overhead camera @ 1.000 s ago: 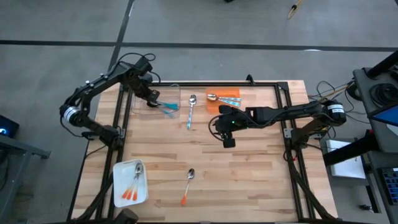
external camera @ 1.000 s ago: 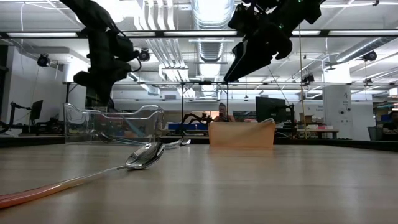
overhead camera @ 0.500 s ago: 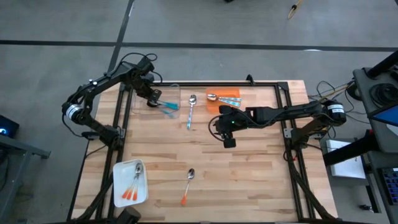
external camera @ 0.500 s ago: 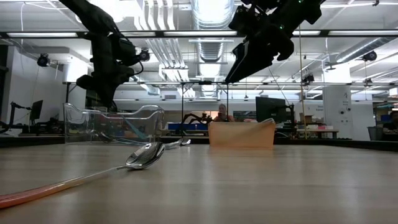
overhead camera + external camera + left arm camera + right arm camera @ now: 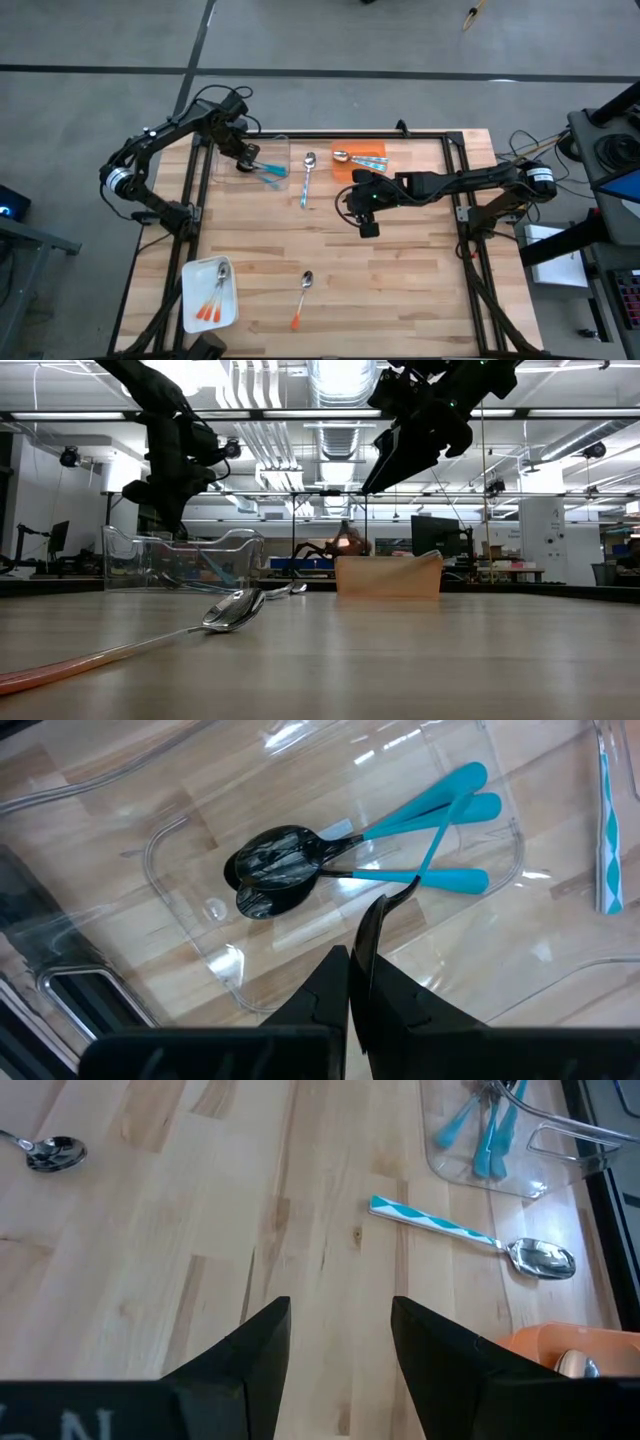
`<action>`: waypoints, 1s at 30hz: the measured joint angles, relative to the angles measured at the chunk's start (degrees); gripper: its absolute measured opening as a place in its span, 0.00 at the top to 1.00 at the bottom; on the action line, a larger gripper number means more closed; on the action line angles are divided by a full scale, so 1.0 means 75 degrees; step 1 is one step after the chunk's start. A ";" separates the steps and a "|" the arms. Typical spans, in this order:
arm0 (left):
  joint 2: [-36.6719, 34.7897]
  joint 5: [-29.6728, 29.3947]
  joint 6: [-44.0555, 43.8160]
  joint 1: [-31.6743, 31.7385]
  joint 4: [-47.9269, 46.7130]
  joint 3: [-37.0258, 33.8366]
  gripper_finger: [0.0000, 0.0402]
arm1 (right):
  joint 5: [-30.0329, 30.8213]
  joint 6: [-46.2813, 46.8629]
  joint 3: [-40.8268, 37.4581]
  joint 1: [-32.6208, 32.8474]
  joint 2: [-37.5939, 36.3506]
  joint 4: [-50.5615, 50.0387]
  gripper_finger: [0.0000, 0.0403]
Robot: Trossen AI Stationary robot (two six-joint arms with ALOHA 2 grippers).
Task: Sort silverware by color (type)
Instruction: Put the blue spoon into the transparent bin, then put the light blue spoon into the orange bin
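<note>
Three dark-bowled spoons with teal handles (image 5: 360, 845) lie in a clear tray (image 5: 250, 165) at the far left. My left gripper (image 5: 368, 925) hangs shut just above them, pointing down with another teal-handled spoon in it; the low view shows the left gripper (image 5: 165, 500) over the clear tray (image 5: 180, 560). A spoon with a striped light-blue handle (image 5: 306, 178) lies on the bare table beside the tray. My right gripper (image 5: 362, 215) hovers open near mid-table, and the right wrist view shows the striped spoon (image 5: 470, 1235) ahead of it. An orange-handled spoon (image 5: 302, 300) lies near the front edge.
An orange tray (image 5: 360, 160) at the far middle holds light-blue-handled spoons. A white tray (image 5: 210, 293) at the near left holds orange-handled spoons. In the low view the orange-handled spoon (image 5: 150, 645) lies close to the camera. Bare wood spreads over the table's near right.
</note>
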 joint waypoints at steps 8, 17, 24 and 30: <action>0.0000 -0.0012 -0.0023 0.0000 0.0001 0.0000 1.00 | 0.0003 0.0006 0.0000 0.0000 0.0000 0.0000 0.59; 0.0000 -0.0015 -0.0029 0.0000 -0.0003 0.0000 0.92 | 0.0003 0.0006 0.0000 0.0000 0.0000 0.0000 0.59; 0.0000 -0.0015 -0.0029 0.0000 -0.0003 0.0000 0.89 | 0.0004 0.0009 0.0000 0.0000 0.0000 0.0000 0.59; 0.0000 -0.0015 -0.0023 0.0000 -0.0003 0.0000 0.89 | 0.0006 0.0009 0.0000 0.0000 0.0000 0.0000 0.59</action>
